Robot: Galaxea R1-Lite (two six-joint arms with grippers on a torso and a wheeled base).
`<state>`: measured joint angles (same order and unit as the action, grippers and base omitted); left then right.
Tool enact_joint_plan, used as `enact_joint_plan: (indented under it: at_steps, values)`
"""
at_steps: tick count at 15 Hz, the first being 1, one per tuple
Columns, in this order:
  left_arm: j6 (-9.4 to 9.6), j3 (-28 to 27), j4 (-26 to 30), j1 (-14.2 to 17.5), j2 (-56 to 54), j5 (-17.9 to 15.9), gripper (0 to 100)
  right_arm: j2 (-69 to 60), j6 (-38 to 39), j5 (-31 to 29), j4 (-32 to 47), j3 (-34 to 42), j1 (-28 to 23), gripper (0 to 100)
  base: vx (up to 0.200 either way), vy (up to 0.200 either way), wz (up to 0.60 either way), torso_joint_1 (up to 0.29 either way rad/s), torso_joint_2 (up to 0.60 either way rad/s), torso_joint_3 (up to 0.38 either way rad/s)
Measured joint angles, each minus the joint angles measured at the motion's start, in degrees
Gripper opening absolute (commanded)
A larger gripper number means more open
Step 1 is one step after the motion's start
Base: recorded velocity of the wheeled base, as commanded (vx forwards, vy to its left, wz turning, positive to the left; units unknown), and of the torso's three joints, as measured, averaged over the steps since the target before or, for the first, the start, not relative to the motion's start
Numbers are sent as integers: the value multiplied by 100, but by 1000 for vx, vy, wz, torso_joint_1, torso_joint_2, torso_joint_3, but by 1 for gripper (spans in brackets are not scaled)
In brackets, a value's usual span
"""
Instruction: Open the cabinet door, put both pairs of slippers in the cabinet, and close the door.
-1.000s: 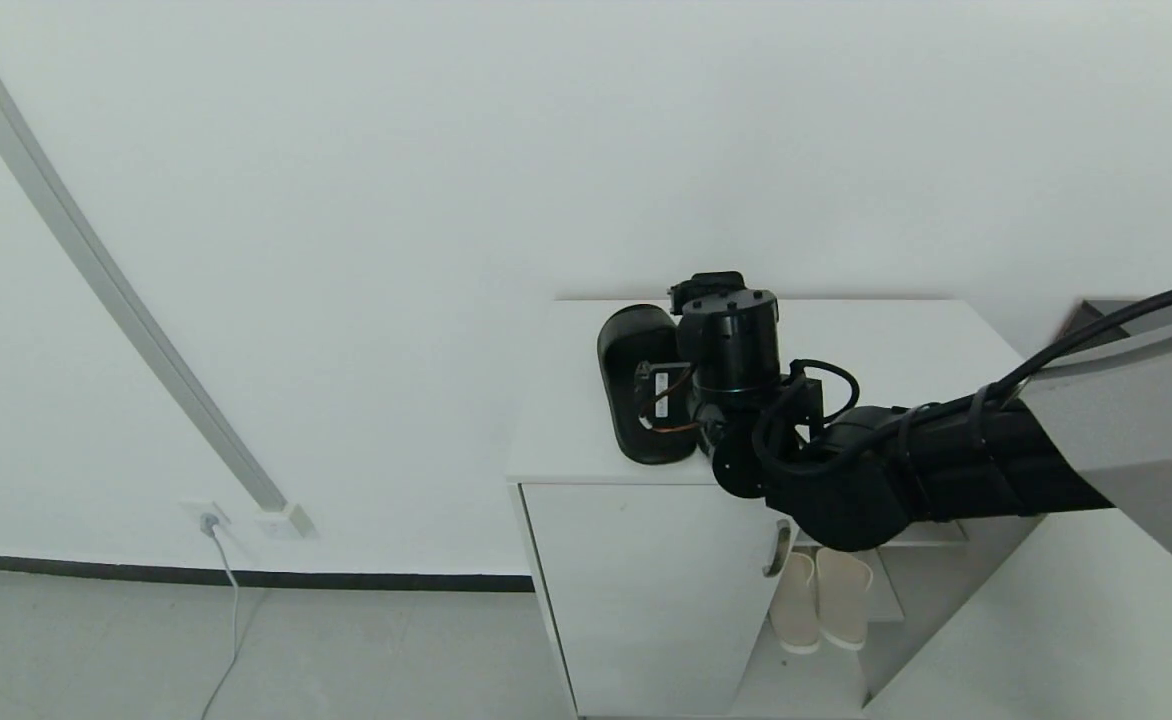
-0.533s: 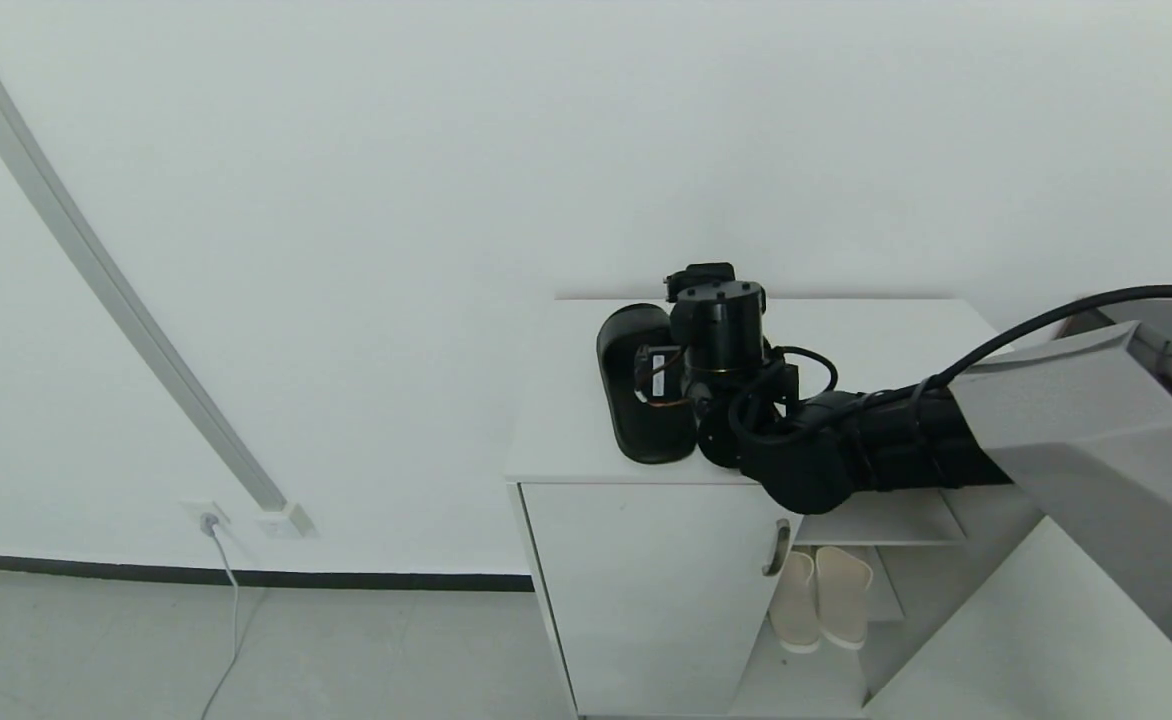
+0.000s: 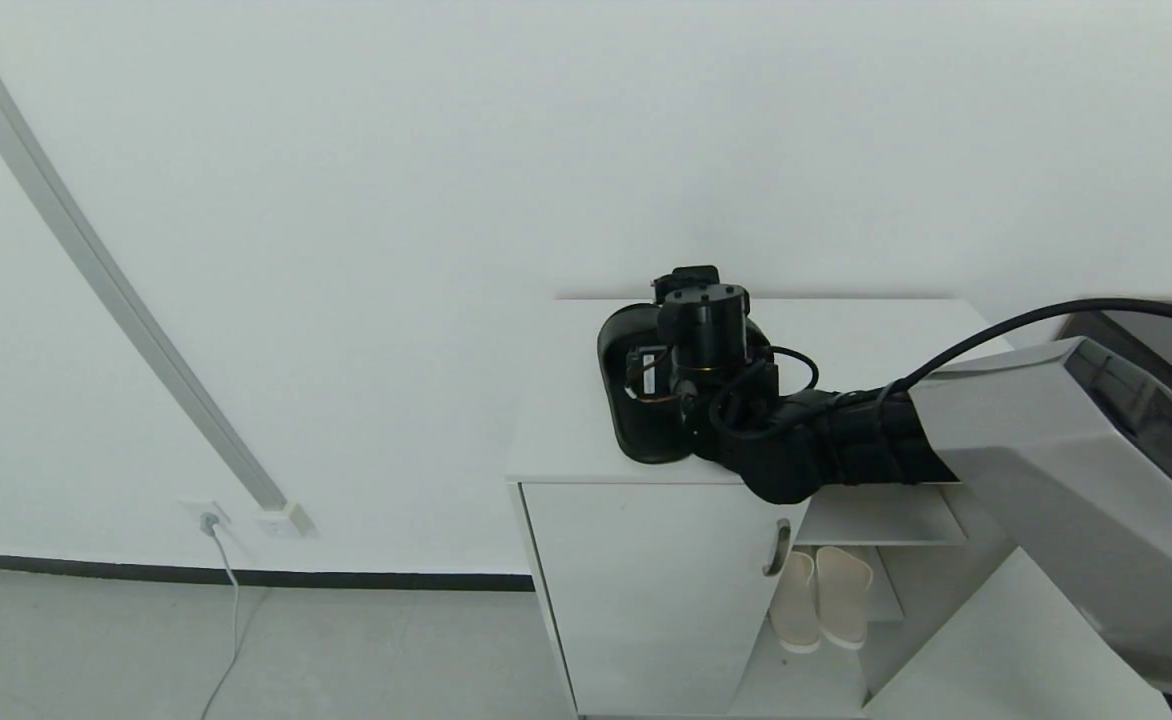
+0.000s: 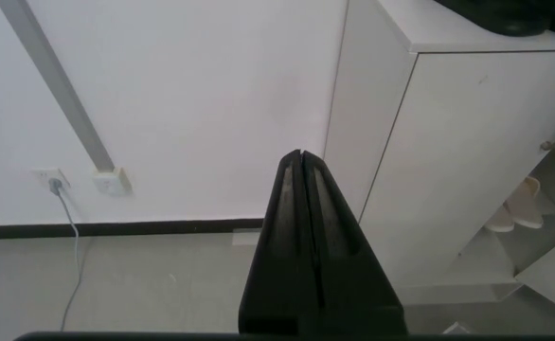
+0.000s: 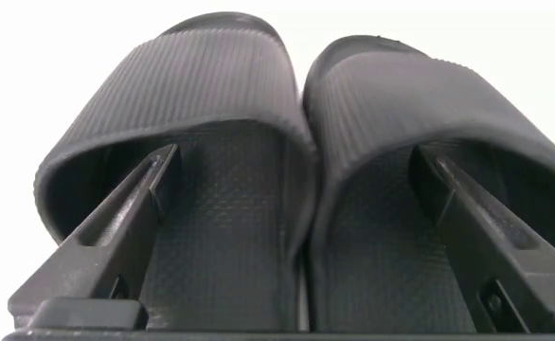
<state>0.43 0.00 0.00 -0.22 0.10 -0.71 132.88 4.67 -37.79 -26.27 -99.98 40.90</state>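
The black slippers [image 3: 636,400] lie side by side on the cabinet top [image 3: 876,350], close to its front edge and nearer its left edge than its right. The right gripper [image 5: 295,161] is pushed in from their open ends. Its fingers [image 5: 126,227] are spread wide, one under each strap, and have not yet pinched anything. The adjoining inner walls of the pair stand between the two fingers.

Over the last second the right arm has slid forward and slightly leftward across the cabinet top, and the wrist now sits tight behind the pair. The slippers themselves have not shifted, and the cabinet has kept its place in the head view, so the camera has stayed still. I judge the reach for this pair to be nearly finished. Closing the fingers on the inner walls looks like the next step, followed by a lift.

Below, the left-hand door [image 3: 646,590] is shut. The right-hand compartment stands open, and the white slippers [image 3: 824,598] rest on its floor under a shelf [image 3: 876,520], so one pair is already stowed.

The left gripper [image 4: 302,163] hangs off the cabinet's left side with its fingers pressed together on nothing, aimed at the wall and floor.
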Motion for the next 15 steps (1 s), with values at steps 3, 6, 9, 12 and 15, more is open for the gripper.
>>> enact_joint_plan:
  at_steps: [3,6,9,12,15]
  values:
    - [0,0,0,0,0,2,0,28,-2,0,51,-57,-38,100,0,0,0,0,0,0]
    - [1,0,0,-5,0,0,0,76,4,0,55,-96,-77,0,0,0,0,0,0,0]
    - [1,0,0,0,0,0,0,108,12,0,49,-110,-91,0,0,0,0,0,0,0]
    - [1,0,0,0,0,2,0,113,23,0,35,-99,-85,0,0,0,0,0,0,0]
    - [1,0,0,0,0,0,0,83,30,-9,22,-66,-68,0,0,0,0,0,0,0]
